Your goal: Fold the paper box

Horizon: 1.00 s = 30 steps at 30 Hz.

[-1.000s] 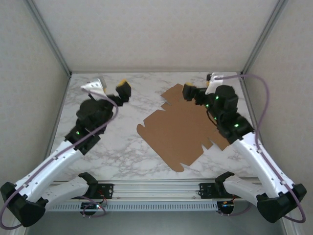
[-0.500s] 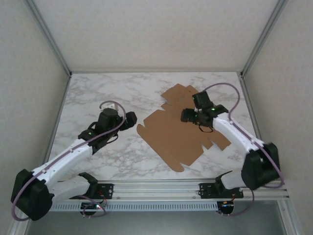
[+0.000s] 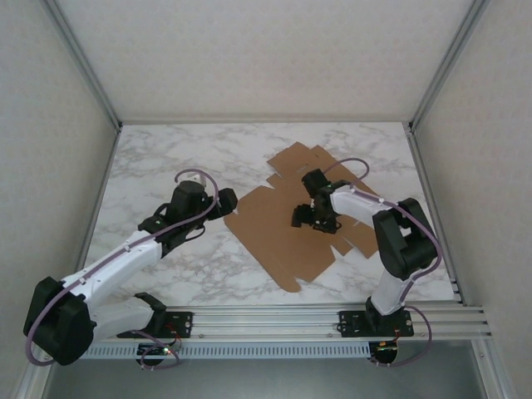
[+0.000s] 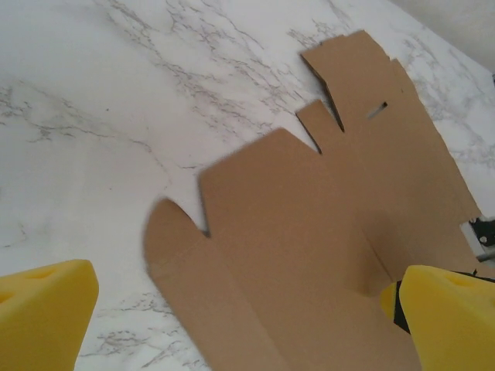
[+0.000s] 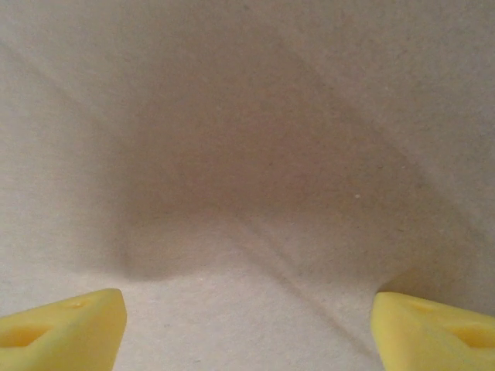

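Top external view: the paper box (image 3: 270,237) lies opened out flat on the marble table (image 3: 158,158), plain brown, with flaps and tabs cut along its edges.
Left pincer (image 3: 223,203): well above the table, just beside the box's left edge and pointing toward it.
Right pincer (image 3: 309,218): turned downward over the middle of the box, very close to the cardboard. Whether it touches cannot be told.
Left wrist view, pincer (image 4: 247,317): the yellow pads (image 4: 46,309) are spread wide.
Left wrist view, box (image 4: 309,232): ahead of the pincer and under the gap between its pads. One pad sits over bare marble (image 4: 116,93), the other over cardboard. A rounded tab lies nearest, and a notched flap with a small slot lies farthest ahead.
Right wrist view, pincer (image 5: 247,328): the yellow pads (image 5: 62,325) stand far apart at the lower corners, pinching nothing.
Right wrist view, box (image 5: 247,154): flat cardboard directly in front of the pincer, crossed by faint creases and darkened by the pincer's shadow.
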Each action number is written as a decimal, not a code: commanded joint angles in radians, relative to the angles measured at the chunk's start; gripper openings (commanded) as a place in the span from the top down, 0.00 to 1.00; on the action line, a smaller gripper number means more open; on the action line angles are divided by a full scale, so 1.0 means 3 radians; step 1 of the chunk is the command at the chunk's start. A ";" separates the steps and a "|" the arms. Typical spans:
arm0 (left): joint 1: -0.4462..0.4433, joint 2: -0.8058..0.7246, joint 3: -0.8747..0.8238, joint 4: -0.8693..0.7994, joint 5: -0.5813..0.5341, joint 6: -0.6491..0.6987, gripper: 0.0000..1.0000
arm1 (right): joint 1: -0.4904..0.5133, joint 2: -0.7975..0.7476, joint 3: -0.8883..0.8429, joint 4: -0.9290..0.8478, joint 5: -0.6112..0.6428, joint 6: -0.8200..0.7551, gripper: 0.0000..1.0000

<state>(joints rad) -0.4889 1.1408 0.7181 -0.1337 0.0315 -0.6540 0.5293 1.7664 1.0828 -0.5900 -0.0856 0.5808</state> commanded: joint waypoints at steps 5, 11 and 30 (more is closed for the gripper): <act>0.0158 0.0372 0.0088 0.0079 0.0351 -0.0203 0.00 | 0.0471 0.0766 0.0614 0.0708 -0.0984 0.0616 0.12; 0.0239 0.0509 -0.0016 0.0243 0.0588 -0.0334 0.06 | 0.0710 0.1040 0.1023 0.1770 -0.1553 0.1254 0.11; 0.0476 0.0780 -0.0296 0.0107 0.0607 -0.0565 0.06 | -0.0764 -0.0254 -0.0180 0.0819 -0.0600 -0.0576 0.03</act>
<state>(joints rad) -0.3599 1.3746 0.6426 -0.0776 0.2317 -0.8021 0.3149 1.6852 1.0813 -0.3202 -0.2684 0.4786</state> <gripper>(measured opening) 0.940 0.970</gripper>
